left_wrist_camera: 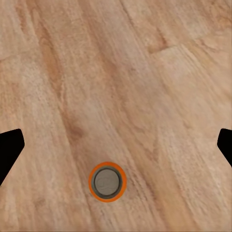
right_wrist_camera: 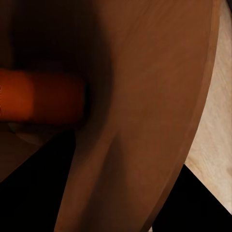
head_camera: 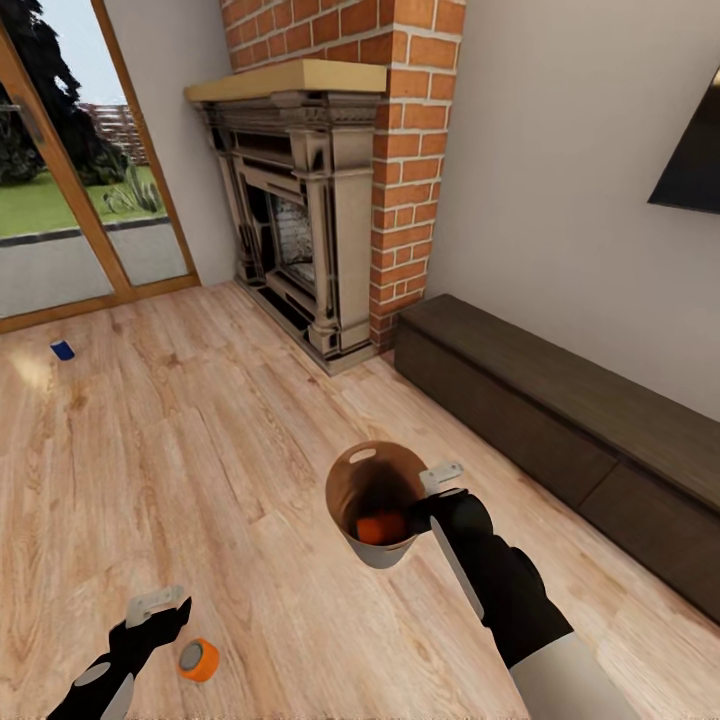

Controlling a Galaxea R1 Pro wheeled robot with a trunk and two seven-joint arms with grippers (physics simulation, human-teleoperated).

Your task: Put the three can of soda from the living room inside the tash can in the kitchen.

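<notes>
An orange soda can [head_camera: 199,660] stands upright on the plank floor, its grey top [left_wrist_camera: 107,181] seen from straight above. My left gripper [head_camera: 160,612] hangs open just beside and above it, fingertips [left_wrist_camera: 9,150] spread wide with nothing between them. My right gripper [head_camera: 432,492] is shut on the rim of the trash can [head_camera: 362,478], which tilts toward me. A second orange can [head_camera: 380,527] lies inside the bin, seen as an orange cylinder [right_wrist_camera: 38,96] against the brown inner wall [right_wrist_camera: 145,96]. The dark blue can [head_camera: 62,349] lies far left near the glass doors.
The red brick fireplace [head_camera: 330,200] stands ahead, with a long dark low cabinet [head_camera: 560,420] along the right wall under the TV [head_camera: 695,150]. Wood-framed glass doors [head_camera: 60,180] close off the far left. Open plank floor [head_camera: 200,450] lies between me and the blue can.
</notes>
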